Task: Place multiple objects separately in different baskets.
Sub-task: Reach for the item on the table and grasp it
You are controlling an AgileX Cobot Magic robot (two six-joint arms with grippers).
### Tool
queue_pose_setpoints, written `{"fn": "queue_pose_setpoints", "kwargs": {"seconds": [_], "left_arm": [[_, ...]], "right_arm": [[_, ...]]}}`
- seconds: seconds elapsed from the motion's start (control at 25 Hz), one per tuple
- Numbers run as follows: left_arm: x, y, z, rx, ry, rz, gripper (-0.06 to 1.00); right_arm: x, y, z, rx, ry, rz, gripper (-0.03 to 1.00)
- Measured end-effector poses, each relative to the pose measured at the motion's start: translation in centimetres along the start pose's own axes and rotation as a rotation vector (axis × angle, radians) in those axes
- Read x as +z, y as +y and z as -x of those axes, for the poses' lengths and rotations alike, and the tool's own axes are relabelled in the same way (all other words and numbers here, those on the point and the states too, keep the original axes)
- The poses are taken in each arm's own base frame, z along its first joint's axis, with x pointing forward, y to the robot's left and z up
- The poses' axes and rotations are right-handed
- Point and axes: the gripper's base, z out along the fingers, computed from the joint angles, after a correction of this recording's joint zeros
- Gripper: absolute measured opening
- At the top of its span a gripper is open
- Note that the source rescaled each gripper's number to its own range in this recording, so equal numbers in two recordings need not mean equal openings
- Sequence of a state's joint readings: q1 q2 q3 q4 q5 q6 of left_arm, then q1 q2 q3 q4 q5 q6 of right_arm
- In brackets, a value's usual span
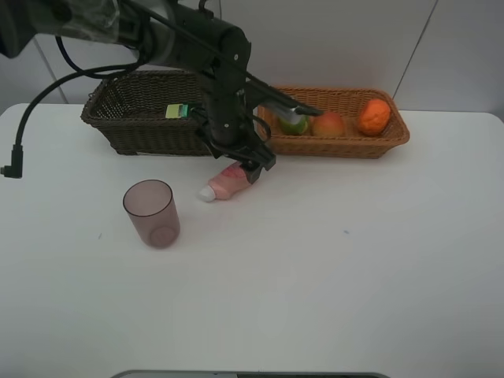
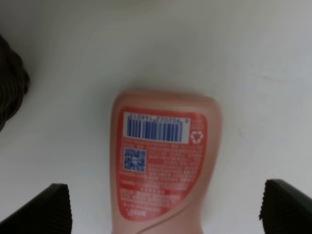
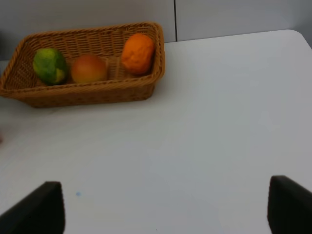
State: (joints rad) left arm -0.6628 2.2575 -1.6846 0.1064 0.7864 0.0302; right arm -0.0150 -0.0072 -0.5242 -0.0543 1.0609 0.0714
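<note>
Pick step: the left gripper (image 1: 253, 166), jaws fully spread and empty, straddles the small pink bottle (image 1: 226, 183) lying just in front of the dark brown basket (image 1: 118, 130); the next move likely calls for clamping its body and lifting it over that basket's rim, while the right gripper (image 3: 165, 209) stands released, empty.

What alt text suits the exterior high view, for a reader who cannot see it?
The left gripper hangs open over a pink bottle lying on a white table, a mauve cup standing nearby. Behind, a dark basket sits beside a tan basket holding a green fruit, a peach and an orange.
</note>
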Motion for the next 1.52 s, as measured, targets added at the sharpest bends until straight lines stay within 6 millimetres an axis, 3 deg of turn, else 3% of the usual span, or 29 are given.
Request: {"fn": "queue_pose_setpoints", "kwargs": {"seconds": [0.8,1.2,1.32,1.48,1.52], "left_arm": [[3.6,-0.1,-0.1,0.012,0.009,0.025,1.00],[3.7,-0.1,0.0,0.011,-0.007,0.023,0.99],[3.7,-0.1,0.0,0.011,-0.008,0.023,0.93],[3.7,-0.1,0.0,0.011,-0.009,0.022,0.66],[3.7,-0.1,0.0,0.011,-0.009,0.022,0.66]], "right_arm": [[0.0,0.0,0.0,0.000,0.000,0.000,0.78],[0.0,0.0,0.0,0.000,0.000,0.000,0.78],[0.0,0.0,0.0,0.000,0.000,0.000,0.78],[0.0,0.0,0.0,0.000,0.000,0.000,0.78],[0.0,0.0,0.0,0.000,0.000,0.000,0.78]]}}
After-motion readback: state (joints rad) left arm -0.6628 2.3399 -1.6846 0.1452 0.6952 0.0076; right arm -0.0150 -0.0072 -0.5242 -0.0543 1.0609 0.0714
